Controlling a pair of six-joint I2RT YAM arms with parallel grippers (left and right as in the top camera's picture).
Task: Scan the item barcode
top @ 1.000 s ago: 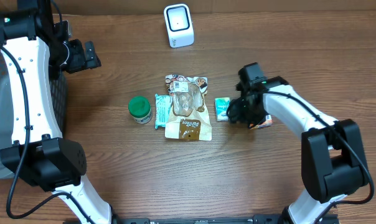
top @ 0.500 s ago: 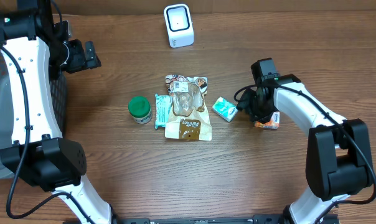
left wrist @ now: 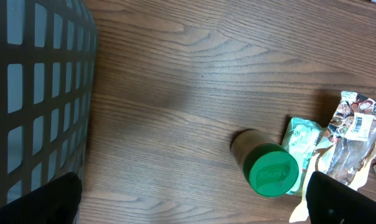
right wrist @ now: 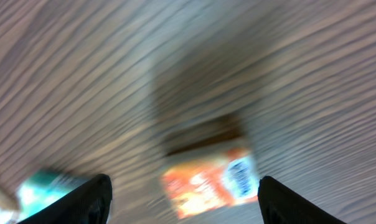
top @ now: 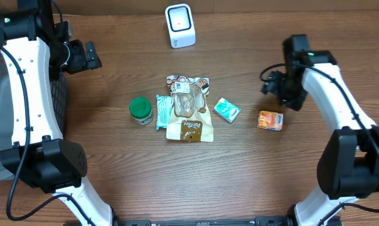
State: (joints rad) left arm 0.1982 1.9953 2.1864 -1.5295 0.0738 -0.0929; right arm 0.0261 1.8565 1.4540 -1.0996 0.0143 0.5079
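The right pincer (right wrist: 182, 202) hangs above the desk (top: 114, 157) toward its right edge, its fingers (right wrist: 88, 200) spread wide with nothing between them. The orange packet (top: 270, 120), the item to be scanned, lies flat on the wood just beside that pincer on the near side, touching neither finger; the right wrist view is blurred, so its print cannot be read. Near it, toward the middle, lies a small teal packet (top: 227, 110), then a brown pouch (top: 189, 116), a teal wrapper (top: 163, 111) and a green-lidded jar (top: 140, 110). The white scanner (top: 180, 26) stands at the middle of the far edge, well apart from the packet. The left pincer (left wrist: 188, 208) is wide and empty near the far left corner, beside a dark mesh basket (left wrist: 32, 93).
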